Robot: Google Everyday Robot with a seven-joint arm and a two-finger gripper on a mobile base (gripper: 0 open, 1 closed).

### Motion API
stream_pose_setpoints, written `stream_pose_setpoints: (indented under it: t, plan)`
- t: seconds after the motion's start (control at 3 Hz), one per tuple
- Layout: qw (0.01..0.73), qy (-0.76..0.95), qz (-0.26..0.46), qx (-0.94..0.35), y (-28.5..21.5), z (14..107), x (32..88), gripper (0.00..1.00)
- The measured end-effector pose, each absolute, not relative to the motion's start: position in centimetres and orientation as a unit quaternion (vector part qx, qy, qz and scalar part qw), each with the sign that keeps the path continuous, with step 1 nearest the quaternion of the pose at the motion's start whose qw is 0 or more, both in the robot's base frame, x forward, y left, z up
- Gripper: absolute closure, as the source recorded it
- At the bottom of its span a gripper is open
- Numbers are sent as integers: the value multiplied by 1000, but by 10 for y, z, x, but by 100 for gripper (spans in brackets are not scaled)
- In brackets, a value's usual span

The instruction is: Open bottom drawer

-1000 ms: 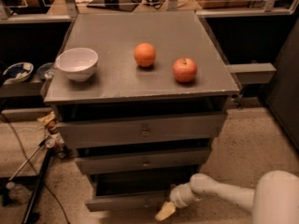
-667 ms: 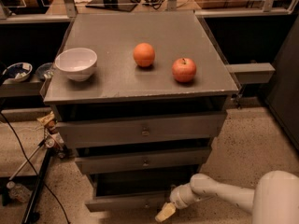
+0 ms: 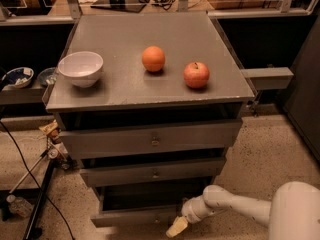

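While the white arm (image 3: 239, 204) is stretching in from the lower right corner, its hand (image 3: 178, 226) is hanging low in front of the grey cabinet, just at the right end of the bottom drawer (image 3: 131, 217). I cannot tell whether the hand is open or closed, nor whether it is touching the drawer front; only its pale yellowish tip is showing below the wrist.

That bottom drawer is sitting at the very foot of the cabinet, near the speckled floor (image 3: 272, 151). Its front is standing forward of the two above it, and a dark opening is showing behind it. Its knob is not making itself out clearly. Above it, the middle drawer (image 3: 153, 173) and the top drawer (image 3: 153, 140) are each showing a small central knob.

On the worktop (image 3: 130, 31), a white bowl (image 3: 80, 68) is sitting near the left edge, an orange (image 3: 153, 58) is resting near the centre, and a red apple (image 3: 196, 74) is lying just to the right of it, apart from it. Black cables (image 3: 22, 151) are trailing across the floor on the left.
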State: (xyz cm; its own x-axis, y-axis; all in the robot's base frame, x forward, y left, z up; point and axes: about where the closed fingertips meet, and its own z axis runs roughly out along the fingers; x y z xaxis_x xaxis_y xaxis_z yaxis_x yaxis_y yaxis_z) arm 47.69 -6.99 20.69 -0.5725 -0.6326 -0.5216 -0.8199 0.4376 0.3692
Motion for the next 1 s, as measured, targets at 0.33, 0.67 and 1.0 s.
stream_pose_setpoints:
  t: [0.33,0.67,1.0]
  plan:
    - [152,834,306,-432,-71,207,472,0]
    - [152,834,306,-432,-69,208,476,0]
    - [152,834,306,-432,-68,209,478,0]
